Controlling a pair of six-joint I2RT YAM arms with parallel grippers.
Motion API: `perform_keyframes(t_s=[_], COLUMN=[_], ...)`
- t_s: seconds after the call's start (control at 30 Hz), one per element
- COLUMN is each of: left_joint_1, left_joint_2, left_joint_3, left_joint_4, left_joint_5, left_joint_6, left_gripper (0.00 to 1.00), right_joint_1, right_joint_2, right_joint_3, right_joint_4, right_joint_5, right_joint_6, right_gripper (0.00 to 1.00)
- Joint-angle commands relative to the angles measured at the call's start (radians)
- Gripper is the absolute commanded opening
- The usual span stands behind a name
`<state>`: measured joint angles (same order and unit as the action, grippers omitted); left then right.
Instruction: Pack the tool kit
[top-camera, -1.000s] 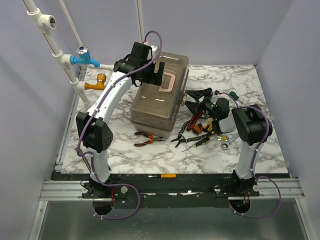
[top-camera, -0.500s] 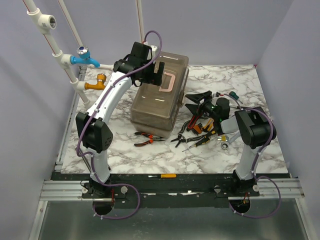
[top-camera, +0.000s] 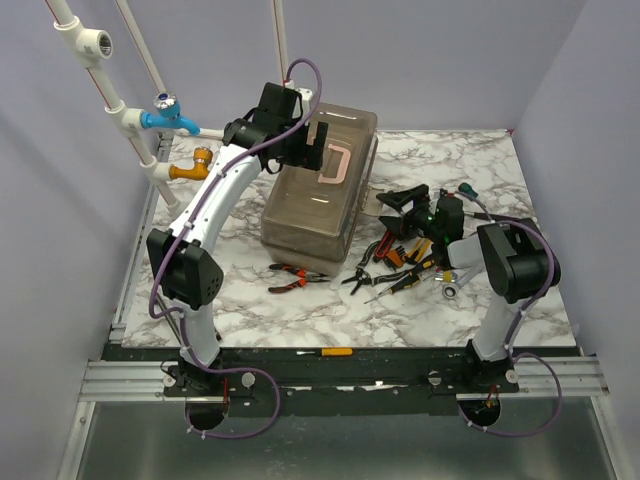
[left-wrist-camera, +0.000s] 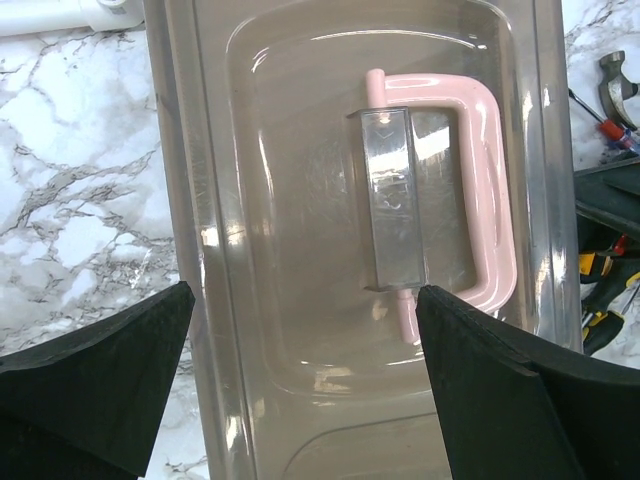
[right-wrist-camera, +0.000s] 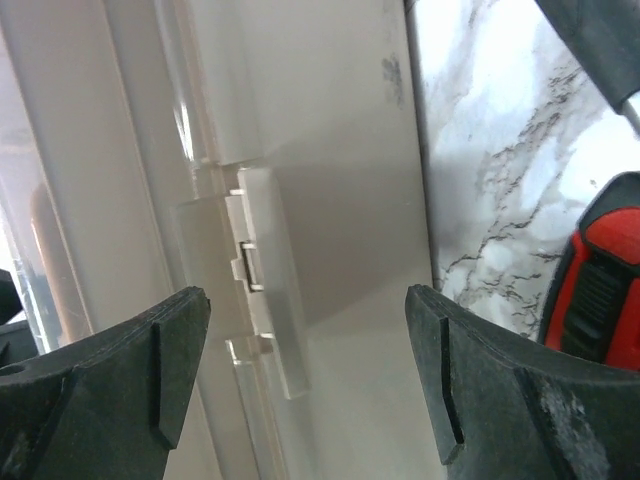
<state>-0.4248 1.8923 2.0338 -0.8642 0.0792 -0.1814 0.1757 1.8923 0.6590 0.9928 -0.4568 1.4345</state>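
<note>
Toolbox (top-camera: 305, 240) on the marble bench (top-camera: 240, 310), left of centre and toward the back. Lid (top-camera: 305, 195) down, pink handle (top-camera: 337, 165) lying flat on top. Contents not readable through the smoky lid in any view.

Left fingers (top-camera: 320, 145) over the lid, beside the handle. The wrist view shows these fingers (left-wrist-camera: 110, 370) spread wide and holding nothing, with lid (left-wrist-camera: 290, 300) and handle (left-wrist-camera: 485, 200) below. Gap down to the lid can't be judged.

Right fingers (top-camera: 393, 198) low at the box's right side. The wrist view shows them well apart and empty (right-wrist-camera: 130, 370), with a pale latch (right-wrist-camera: 262, 280) on the box wall framed between. Contact with the wall: cannot tell. Latch fastened or not: cannot tell. Red-and-black grip (right-wrist-camera: 600, 290) cut off at that frame's right edge.

Loose tools (top-camera: 400, 268) heaped just right of the box, partly hidden under the right arm, single pieces hard to separate. Pliers (top-camera: 293, 277) lie apart, near the box's front corner. Screwdriver (top-camera: 335, 352) on the black rail (top-camera: 420, 356), off the bench's near edge.

White pipes (top-camera: 130, 120) with blue tap (top-camera: 170, 120) and orange tap (top-camera: 190, 170) crowd the back left edge, close to the left arm. Bare marble shows along the near edge left of the pliers and across the far right corner.
</note>
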Motion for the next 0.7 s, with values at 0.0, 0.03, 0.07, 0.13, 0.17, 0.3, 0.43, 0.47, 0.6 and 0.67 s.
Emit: perform_keyframes(t_s=[0.0,0.03,0.07,0.13,0.17,0.3,0.43,0.47,0.6,0.67], left_joint_1=[-0.026,-0.037,-0.047,-0.07,-0.081,-0.117,-0.141,-0.141,-0.143,-0.143], left_joint_2=[-0.057,-0.057,-0.055,-0.05,-0.046,-0.01,0.017,0.024,0.082,0.111], left_joint_3=[0.014,0.022,0.032,0.043,0.047,0.087,0.113,0.12,0.193,0.226], left_joint_4=[-0.031,-0.04,-0.048,-0.057,-0.057,-0.065,-0.035,-0.026,-0.046,-0.066], left_joint_5=[-0.068,-0.101,-0.125,-0.155,-0.161,-0.152,-0.006,0.029,0.086,0.088], left_joint_6=[0.006,0.01,0.017,0.026,0.028,0.026,-0.001,-0.012,-0.047,-0.047], left_gripper=[0.95,0.95,0.94,0.91,0.87,0.77,0.74,0.73,0.7,0.7], right_joint_1=[-0.001,-0.001,-0.001,-0.001,-0.001,0.001,0.001,0.001,0.0,0.0], right_joint_2=[-0.134,-0.161,-0.191,-0.247,-0.27,-0.349,-0.396,-0.407,-0.447,-0.455], right_joint_3=[0.06,0.071,0.08,0.091,0.096,0.148,0.194,0.197,0.184,0.177], right_joint_4=[-0.233,-0.298,-0.348,-0.42,-0.45,-0.578,-0.662,-0.674,-0.681,-0.681], right_joint_5=[0.086,0.116,0.146,0.202,0.217,0.269,0.292,0.298,0.313,0.312], right_joint_6=[-0.184,-0.224,-0.268,-0.339,-0.373,-0.503,-0.587,-0.598,-0.621,-0.622], right_gripper=[0.87,0.87,0.87,0.87,0.87,0.86,0.85,0.85,0.86,0.86])
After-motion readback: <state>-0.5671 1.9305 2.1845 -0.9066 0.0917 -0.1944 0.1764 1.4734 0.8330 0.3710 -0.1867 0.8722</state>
